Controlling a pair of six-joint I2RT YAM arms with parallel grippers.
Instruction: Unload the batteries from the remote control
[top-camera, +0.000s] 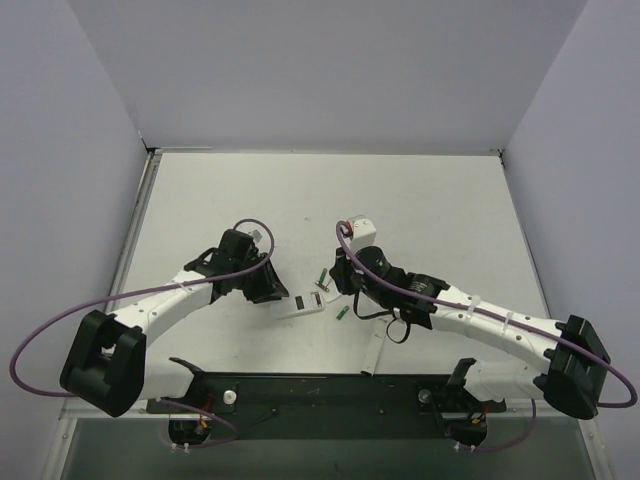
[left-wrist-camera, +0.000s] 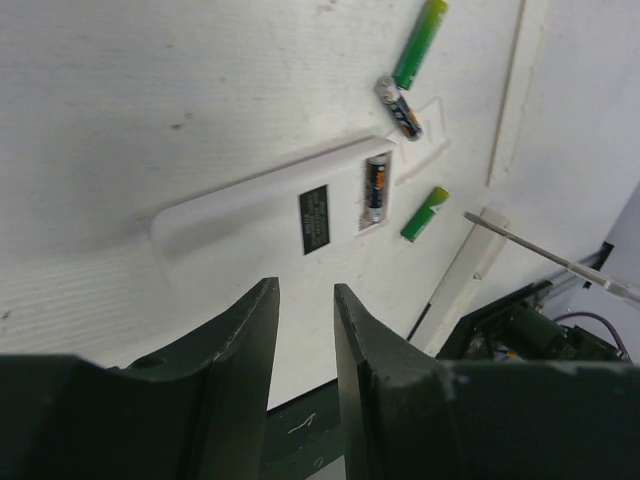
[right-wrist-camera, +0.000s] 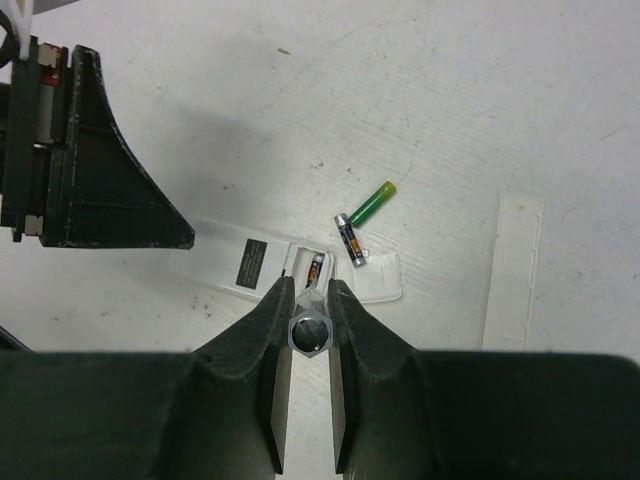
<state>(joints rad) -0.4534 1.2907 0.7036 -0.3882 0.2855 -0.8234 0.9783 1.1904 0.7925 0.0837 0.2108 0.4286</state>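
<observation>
The white remote control (left-wrist-camera: 250, 225) lies back side up with its battery bay open, and one dark battery (left-wrist-camera: 376, 187) sits in the bay. A second dark battery (right-wrist-camera: 350, 238) and a green battery (right-wrist-camera: 372, 203) lie loose just beyond the remote. Another green battery (left-wrist-camera: 425, 213) rests beside the bay. My right gripper (right-wrist-camera: 310, 286) is shut on a grey hex-handled tool (right-wrist-camera: 309, 331), whose tip is still in the air, short of the bay. My left gripper (left-wrist-camera: 305, 292) hovers open at the remote's other end, with nothing between its fingers.
The clear battery cover (right-wrist-camera: 380, 279) lies flat on the table next to the remote's open end. A long flat white strip (right-wrist-camera: 510, 275) lies to the right of it. The black base rail (top-camera: 320, 385) runs along the table's near edge.
</observation>
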